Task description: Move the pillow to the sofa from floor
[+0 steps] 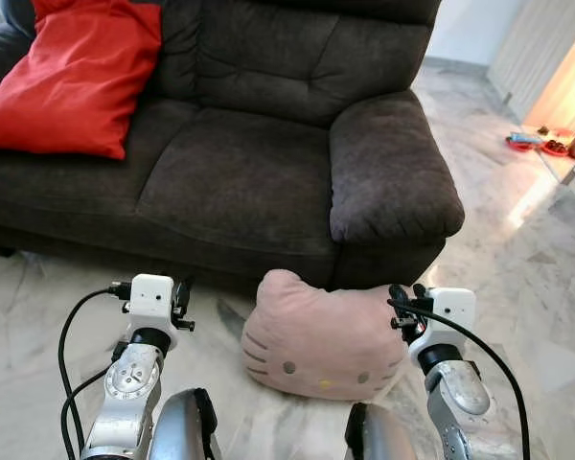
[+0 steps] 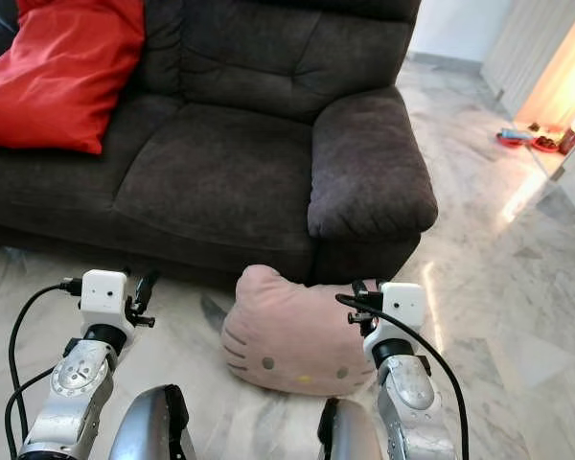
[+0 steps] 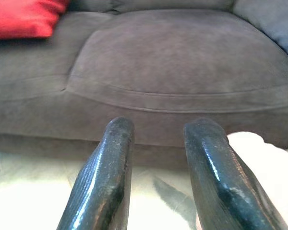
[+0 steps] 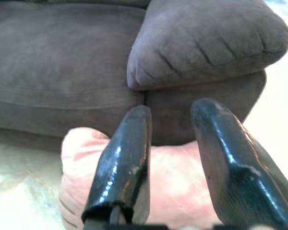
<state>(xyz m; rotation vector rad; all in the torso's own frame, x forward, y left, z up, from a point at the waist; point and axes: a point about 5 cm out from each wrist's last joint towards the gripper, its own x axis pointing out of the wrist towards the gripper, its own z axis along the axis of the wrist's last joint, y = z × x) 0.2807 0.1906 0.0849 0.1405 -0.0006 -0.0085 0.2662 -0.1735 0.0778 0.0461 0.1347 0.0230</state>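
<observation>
While the pink plush cat-face pillow [image 1: 321,335] lies on the pale marble floor [image 1: 517,287], it leans against the front base of the dark grey fabric sofa [image 1: 268,163], under the armrest at 1 o'clock. Left end effector [image 3: 156,139]: released, empty, at 9 o'clock of the pillow, facing the seat. Right end effector [image 4: 175,120]: released, empty, over the pillow's 3 o'clock edge. Red cushion [image 1: 77,77] on the seat at 10 o'clock.

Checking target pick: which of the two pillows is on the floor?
The pink cat-face pillow, lying on the marble floor against the sofa's front. The red pillow is already up on the sofa.
</observation>
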